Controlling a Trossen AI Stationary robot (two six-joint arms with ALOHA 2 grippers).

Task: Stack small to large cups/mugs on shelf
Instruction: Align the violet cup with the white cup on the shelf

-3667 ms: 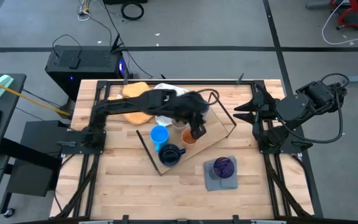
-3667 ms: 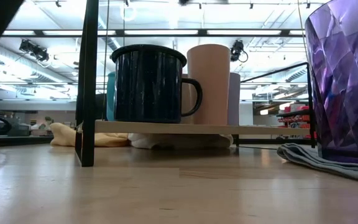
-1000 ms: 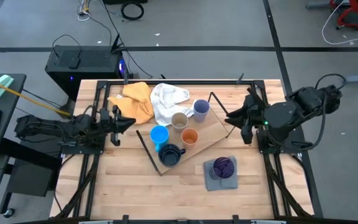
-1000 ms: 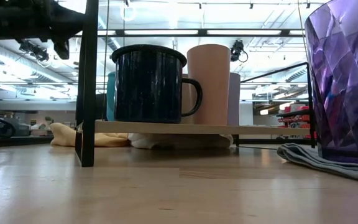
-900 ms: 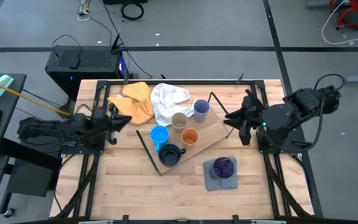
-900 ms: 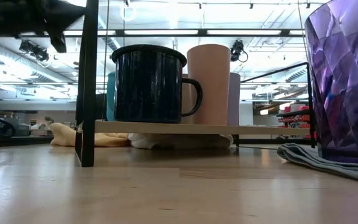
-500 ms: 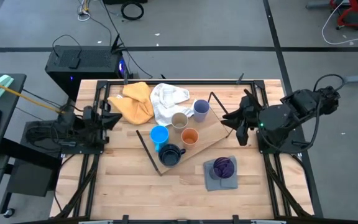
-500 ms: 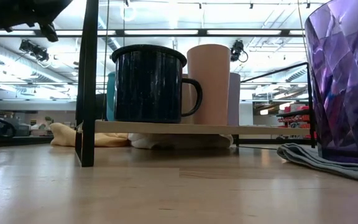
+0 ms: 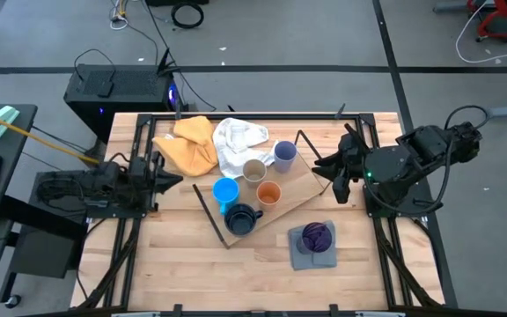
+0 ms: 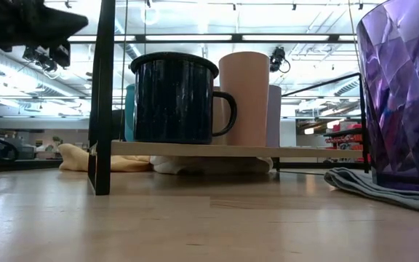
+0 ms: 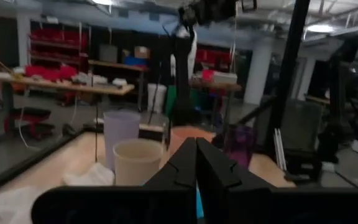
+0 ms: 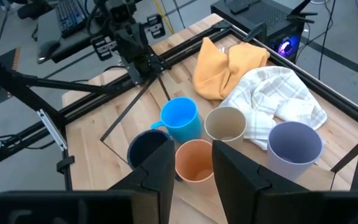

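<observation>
Five cups stand upright, side by side, on the light-wood shelf (image 9: 302,187): lavender (image 9: 284,153), beige (image 9: 253,170), bright blue (image 9: 225,191), orange (image 9: 268,194) and the dark navy mug (image 9: 241,218). The purple cup (image 9: 317,235) stands on a grey cloth near the table's front. My left gripper (image 9: 167,174) is shut and empty at the table's left edge, pointing level toward the cups (image 11: 196,163). My right gripper (image 9: 331,179) hovers open above the shelf's right end, slanting down toward the cups (image 12: 191,163).
A yellow cloth (image 9: 190,143) and a white cloth (image 9: 236,141) lie behind the shelf at the far side. The shelf's black wire frame (image 9: 208,210) rises at its left end. Black table rails (image 9: 139,229) run along both sides. Bare wood lies at the near left.
My left arm has folded back a long way toward the table's left edge, and its gripper has come level. The cups and the shelf have stayed where they were.
</observation>
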